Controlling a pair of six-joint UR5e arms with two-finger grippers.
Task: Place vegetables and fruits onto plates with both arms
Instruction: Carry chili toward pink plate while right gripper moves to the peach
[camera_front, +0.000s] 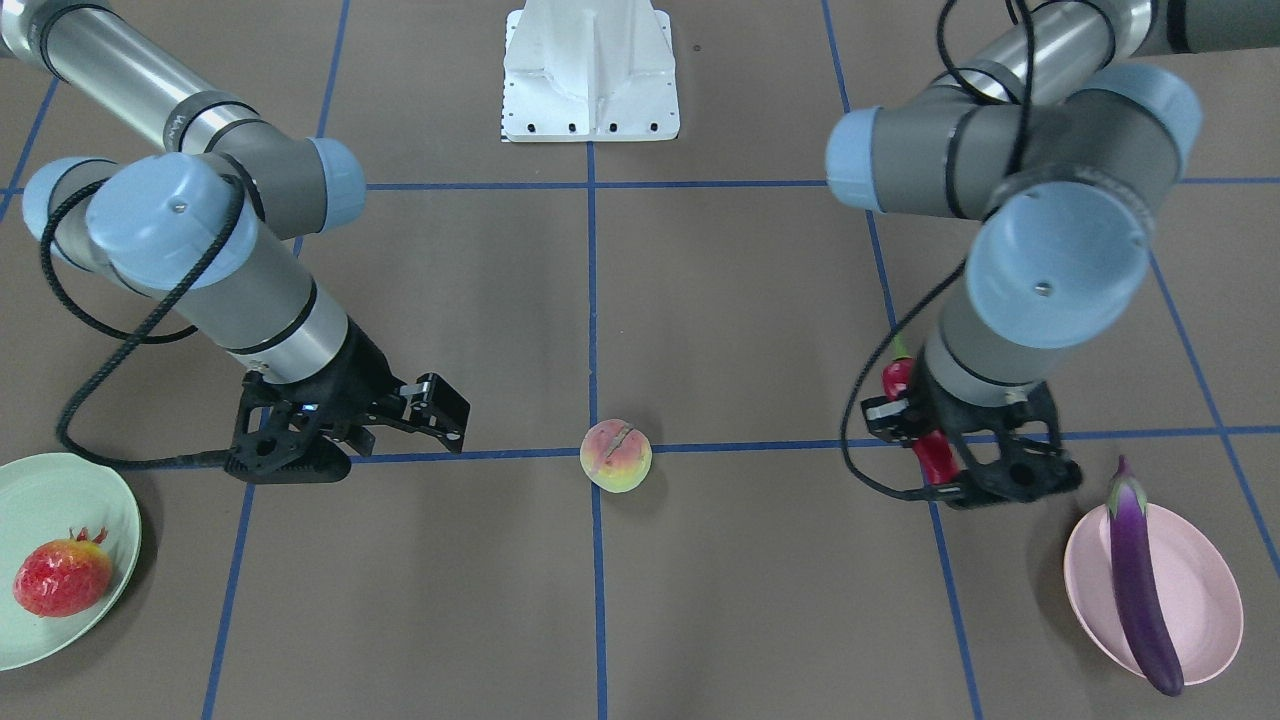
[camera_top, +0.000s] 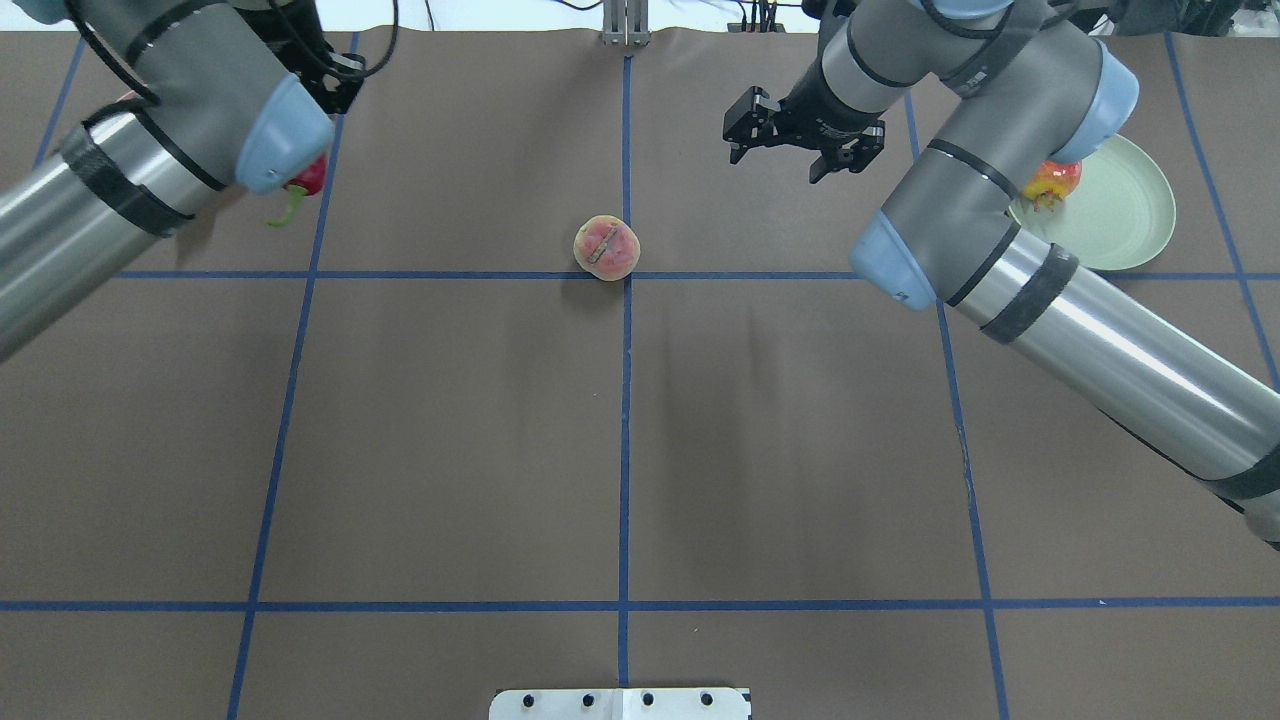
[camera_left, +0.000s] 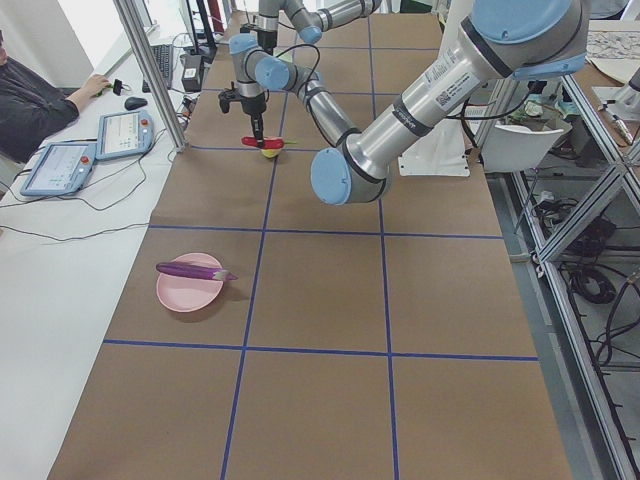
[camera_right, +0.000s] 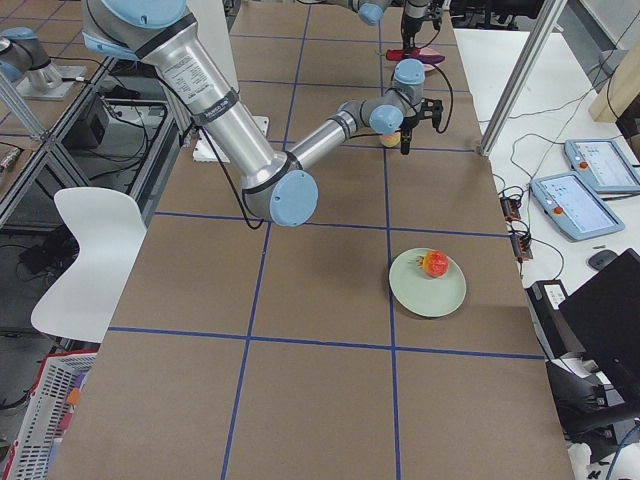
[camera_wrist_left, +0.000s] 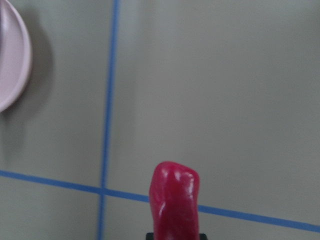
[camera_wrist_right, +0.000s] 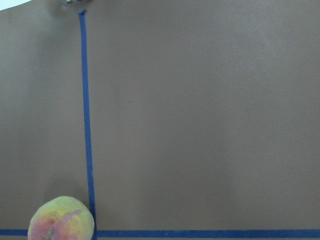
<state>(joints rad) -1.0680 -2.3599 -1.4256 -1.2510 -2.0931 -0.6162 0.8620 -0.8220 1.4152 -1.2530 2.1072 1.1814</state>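
Note:
My left gripper (camera_front: 935, 462) is shut on the red chili (camera_front: 899, 378) and holds it above the table, beside the pink plate (camera_front: 1205, 590). The chili also shows in the left wrist view (camera_wrist_left: 175, 200) and the overhead view (camera_top: 308, 178). The purple eggplant (camera_front: 1140, 590) lies across the pink plate. My right gripper (camera_front: 443, 410) is open and empty, off to one side of the peach (camera_front: 616, 456), which lies on the table's middle line (camera_top: 607, 247). The red-orange fruit (camera_front: 62, 577) sits on the mint green plate (camera_front: 60, 490).
The white robot base (camera_front: 590, 70) stands at the table's robot side. Blue tape lines (camera_front: 595, 300) cross the brown table cover. An operator and tablets (camera_left: 60, 165) are beside the far long edge.

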